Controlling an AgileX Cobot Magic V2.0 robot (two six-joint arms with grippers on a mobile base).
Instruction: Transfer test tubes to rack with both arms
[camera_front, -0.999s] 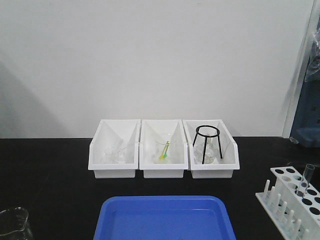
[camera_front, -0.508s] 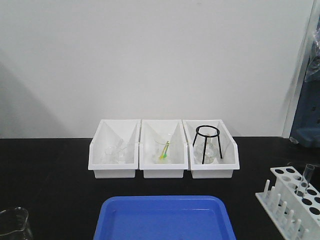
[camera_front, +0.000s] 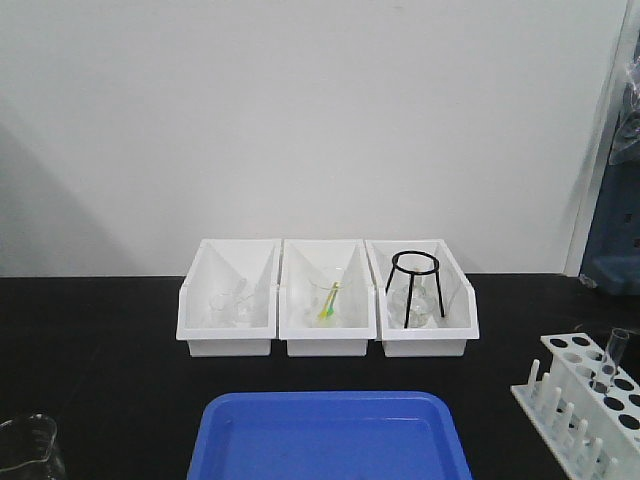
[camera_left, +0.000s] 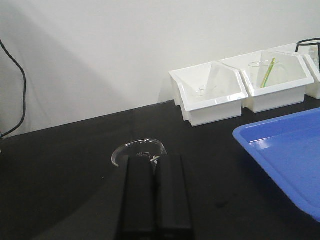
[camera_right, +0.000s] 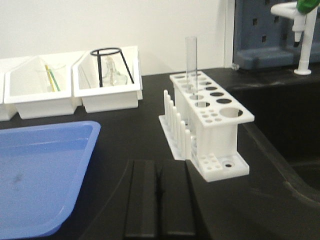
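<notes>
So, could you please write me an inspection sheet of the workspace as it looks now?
Surface: black table, no spills seen.
Job's things: one test tube stands upright in the white rack; other holes in view are empty; no loose tubes seen.
Clutter: blue tray, empty; three white bins hold glassware, a yellow-green tool and a black tripod stand; clear beaker just ahead of the left gripper.
Grippers: left gripper shut, holding nothing; right gripper shut, holding nothing, short of the rack.
Cables: one black cable hangs against the wall.
Surroundings: white wall; blue-grey panel behind the rack.
</notes>
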